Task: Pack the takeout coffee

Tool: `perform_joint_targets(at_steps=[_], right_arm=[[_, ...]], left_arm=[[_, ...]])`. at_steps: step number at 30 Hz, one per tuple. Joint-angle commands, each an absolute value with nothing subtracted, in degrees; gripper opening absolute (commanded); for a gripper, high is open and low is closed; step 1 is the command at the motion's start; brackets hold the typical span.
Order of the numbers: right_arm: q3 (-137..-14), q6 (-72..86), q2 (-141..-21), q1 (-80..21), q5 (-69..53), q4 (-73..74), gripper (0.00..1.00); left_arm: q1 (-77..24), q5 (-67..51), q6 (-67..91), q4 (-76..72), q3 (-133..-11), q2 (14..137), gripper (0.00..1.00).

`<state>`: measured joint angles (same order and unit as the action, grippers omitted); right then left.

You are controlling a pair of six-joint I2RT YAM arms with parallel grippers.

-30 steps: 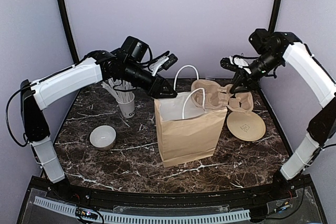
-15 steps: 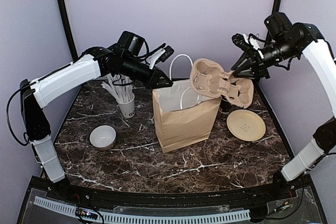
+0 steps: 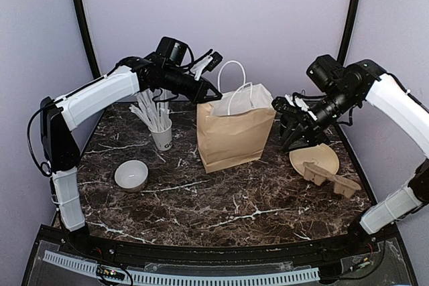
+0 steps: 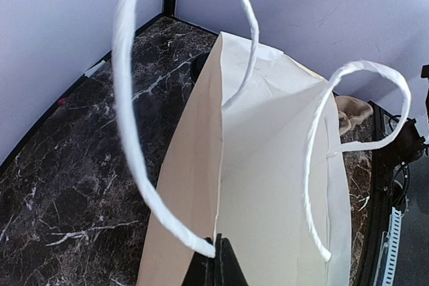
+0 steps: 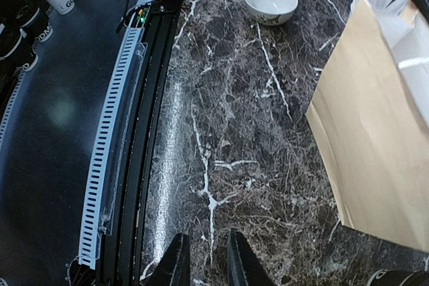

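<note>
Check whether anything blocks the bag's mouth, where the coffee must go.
Nothing solid shows: the left tool pinches the brown bag at its rim, and only its white handles arch over the open mouth. The cup carrier lies aside.

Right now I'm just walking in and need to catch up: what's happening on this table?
The left claw is shut on the top edge of the brown paper bag, holding it upright. The right claw hangs slightly open and empty, near the plate and the cardboard cup carrier lying partly on it. Coffee cups show beyond the table's edge.
</note>
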<state>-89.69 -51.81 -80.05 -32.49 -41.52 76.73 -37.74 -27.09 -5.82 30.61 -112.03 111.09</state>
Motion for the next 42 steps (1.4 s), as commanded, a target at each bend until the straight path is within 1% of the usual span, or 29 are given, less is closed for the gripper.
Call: perform_joint_targets(at_steps=[1,3,4,5,6,8,10,13,15,17,18,22,24,25,26,29,30,32,35,39,42], right_arm=[[-85.19,-52.17,-79.81,-31.98,-35.7,71.99,0.19],[-82.77,-53.24,-79.87,-30.02,-33.62,71.26,0.19],[-81.78,-53.98,-80.15,-28.48,-33.38,71.51,0.19],[-80.92,-54.9,-80.43,-26.83,-33.15,72.16,0.19],[-80.11,-55.87,-80.76,-24.94,-32.43,72.93,0.2],[-78.46,-57.29,-81.11,-22.23,-30.64,74.63,0.21],[-75.95,-56.14,-80.25,-19.74,-27.71,73.95,0.22],[-69.51,-50.64,-77.39,-16.26,-22.09,69.19,0.31],[-65.05,-46.16,-74.77,-14.4,-18.34,65.61,0.38],[-61.16,-43.41,-73.4,-12.97,-14.08,64.04,0.45],[-59.5,-42.13,-73.0,-12.25,-12.56,63.43,0.47],[-53.57,-39.43,-73.1,-9.06,-8.16,62.01,0.46],[-51.68,-38.82,-73.3,-7.15,-6.61,60.74,0.41],[-51.22,-38.85,-73.75,-6.07,-6.18,60.32,0.38],[-51.01,-38.91,-74.19,-5.04,-6.16,60.03,0.31],[-51.15,-39.06,-76.65,-3.63,-5.75,58.76,0.21],[-51.15,-39.38,-77.91,-3.61,-5.95,58.27,0.19],[-50.79,-40.7,-79.7,-3.73,-7.03,57.14,0.18],[-49.16,-42.7,-82.5,-6.19,-9.03,55.11,0.18],[-48.04,-42.24,-86.64,-13.9,-9.35,53.26,0.18],[-51.29,-40.67,-88.47,-21.01,-12.18,53.56,0.18]], left_arm=[[-37.19,-26.73,-6.37,31.75,-114.26,111.09,0.04],[-37.1,-26.54,-6.19,31.9,-114.64,111.17,0.09],[-37.05,-26.46,-6.1,32.08,-114.76,111.11,0.17],[-37.03,-26.04,-6.04,32.17,-114.89,111.15,0.22],[-37.03,-25.68,-5.93,32.34,-114.92,111.04,0.31],[-36.94,-24.69,-5.89,32.53,-114.89,110.71,0.4],[-36.99,-23.74,-5.78,32.78,-114.88,110.2,0.46],[-37.0,-21.84,-5.23,32.76,-114.21,108.64,0.55],[-37.07,-20.4,-4.74,32.2,-113.23,107.44,0.59],[-37.01,-19.14,-4.22,31.58,-111.94,106.15,0.6],[-37.07,-18.5,-4.04,31.39,-111.11,105.81,0.61],[-37.01,-17.34,-2.9,29.83,-107.81,103.61,0.61],[-37.01,-17.32,-2.56,27.94,-105.63,101.95,0.61],[-37.0,-17.36,-2.49,27.55,-104.98,101.69,0.61],[-37.0,-17.52,-2.47,26.93,-104.07,101.16,0.61],[-37.06,-17.7,-2.59,26.58,-103.15,100.65,0.61],[-37.08,-17.74,-2.67,26.55,-102.84,100.51,0.61],[-37.02,-17.91,-2.72,26.41,-102.65,100.41,0.61],[-37.07,-17.29,-2.85,26.45,-102.44,100.29,0.61],[-37.03,-16.08,-3.21,27.02,-102.53,100.05,0.61],[-37.01,-15.73,-3.12,27.22,-102.54,99.53,0.61]])
